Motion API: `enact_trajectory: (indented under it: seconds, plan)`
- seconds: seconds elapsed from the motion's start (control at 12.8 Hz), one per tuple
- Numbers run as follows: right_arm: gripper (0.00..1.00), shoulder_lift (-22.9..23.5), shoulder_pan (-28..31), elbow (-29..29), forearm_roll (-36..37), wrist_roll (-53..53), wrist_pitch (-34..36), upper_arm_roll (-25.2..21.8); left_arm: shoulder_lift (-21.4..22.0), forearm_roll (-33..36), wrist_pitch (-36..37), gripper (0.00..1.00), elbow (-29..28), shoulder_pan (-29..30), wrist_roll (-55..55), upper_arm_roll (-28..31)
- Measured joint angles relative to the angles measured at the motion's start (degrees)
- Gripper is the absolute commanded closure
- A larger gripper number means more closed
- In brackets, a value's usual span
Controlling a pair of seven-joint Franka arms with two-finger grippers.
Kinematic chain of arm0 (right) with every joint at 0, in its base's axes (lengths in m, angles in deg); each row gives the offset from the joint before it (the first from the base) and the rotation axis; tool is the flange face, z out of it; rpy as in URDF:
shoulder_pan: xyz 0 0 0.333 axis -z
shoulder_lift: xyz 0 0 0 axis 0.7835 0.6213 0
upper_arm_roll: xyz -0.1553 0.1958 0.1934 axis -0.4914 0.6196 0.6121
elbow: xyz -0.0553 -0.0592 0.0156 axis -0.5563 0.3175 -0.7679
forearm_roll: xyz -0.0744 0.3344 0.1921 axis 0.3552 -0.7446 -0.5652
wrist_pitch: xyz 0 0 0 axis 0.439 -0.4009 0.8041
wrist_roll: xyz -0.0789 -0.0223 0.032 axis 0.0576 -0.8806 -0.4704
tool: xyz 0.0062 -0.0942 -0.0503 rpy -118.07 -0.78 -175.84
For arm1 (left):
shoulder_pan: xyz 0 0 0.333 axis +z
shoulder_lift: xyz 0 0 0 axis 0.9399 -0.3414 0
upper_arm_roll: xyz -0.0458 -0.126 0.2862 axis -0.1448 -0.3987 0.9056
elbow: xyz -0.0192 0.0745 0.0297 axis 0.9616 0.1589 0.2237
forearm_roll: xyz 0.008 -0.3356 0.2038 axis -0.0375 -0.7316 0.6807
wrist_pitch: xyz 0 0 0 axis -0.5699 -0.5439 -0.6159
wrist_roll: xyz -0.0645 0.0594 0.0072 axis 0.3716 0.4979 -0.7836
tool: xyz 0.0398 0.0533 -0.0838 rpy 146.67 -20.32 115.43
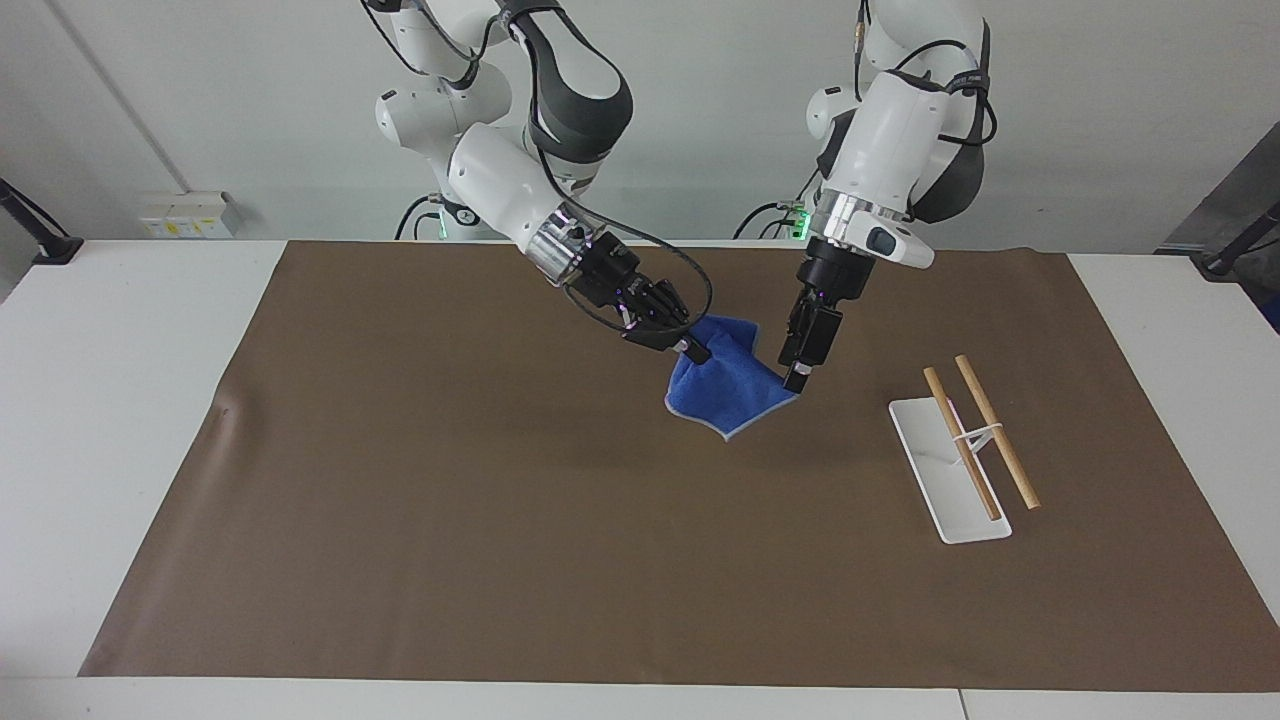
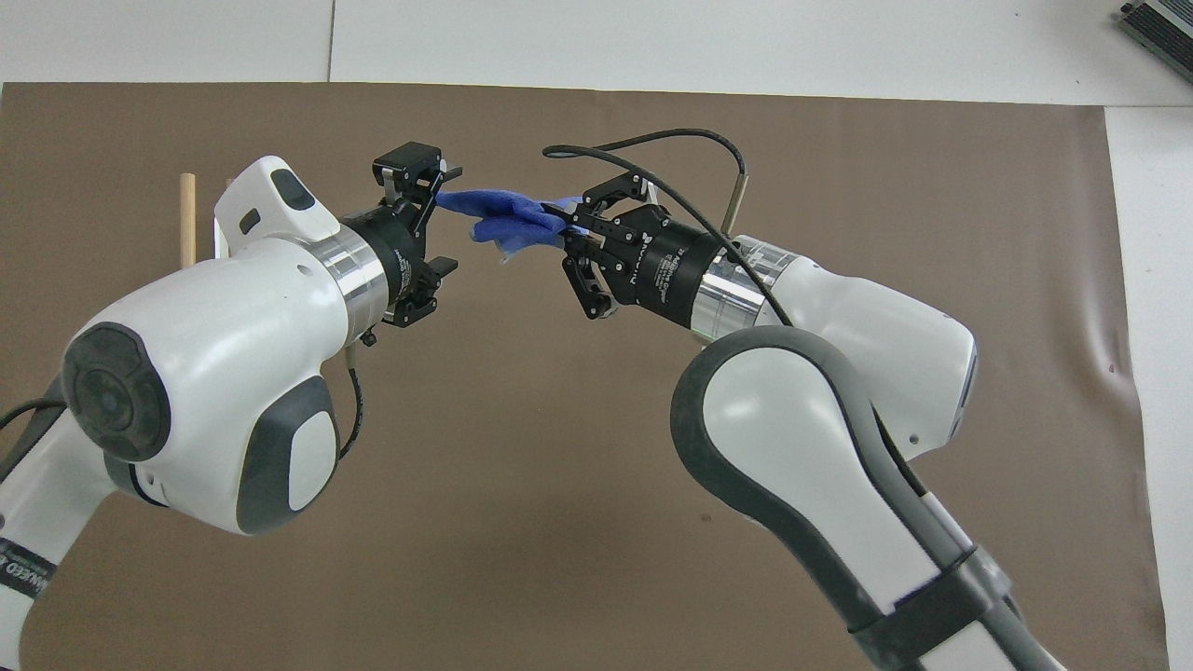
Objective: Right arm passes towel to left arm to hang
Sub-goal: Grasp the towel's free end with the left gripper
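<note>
- Take the towel (image 1: 728, 392) as your landmark: a small bright blue cloth with a pale grey edge, hanging in the air over the middle of the brown mat (image 1: 500, 520), touching nothing on the counter (image 1: 120, 420).
- Nearest the robots, you see both arms reaching in over the mat toward the towel, the right arm from its own end of the counter and the left arm from the other.
- Your right tool (image 1: 692, 350) is clamped shut on the towel's upper corner, and the cloth hangs down from that pinch in loose folds.
- Your left tool (image 1: 797, 375) is at the towel's edge on the left arm's side, pointing steeply down, fingers spread wide. In the overhead view the cloth's tip (image 2: 447, 198) lies right at the upper finger; you cannot tell whether it is touching.
- Toward the left arm's end of the counter from the towel, and farther from the robots, a white rack base (image 1: 945, 470) sits on the mat.
- Two wooden rods (image 1: 980, 430) lie side by side over that base, carried on a thin white frame, well apart from the towel.
</note>
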Motion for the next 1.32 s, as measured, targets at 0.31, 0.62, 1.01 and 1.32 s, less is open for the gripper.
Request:
enact_trajectory:
  seconds: [0.31, 0.62, 1.01, 1.32]
  plan:
    - [1.00, 0.05, -1.76, -0.07, -0.08, 0.03, -1.80, 0.03, -1.63, 0.00, -2.88, 0.00, 0.12, 0.33, -1.28, -0.44]
    - [1.00, 0.07, -1.77, -0.11, -0.08, 0.03, -1.81, 0.01, -2.77, 0.00, -3.51, 0.71, 0.24, 0.85, -0.02, -0.41]
    - [1.00, 0.09, -1.77, -0.23, -0.08, 0.03, -1.81, -0.01, -3.08, 0.00, -3.51, 1.00, 0.26, 1.37, 4.99, -0.44]
    - [1.00, 0.11, -1.77, -0.35, -0.08, 0.03, -1.81, -0.01, -3.20, 0.00, -3.49, 1.00, 0.25, 1.78, 5.52, -0.43]
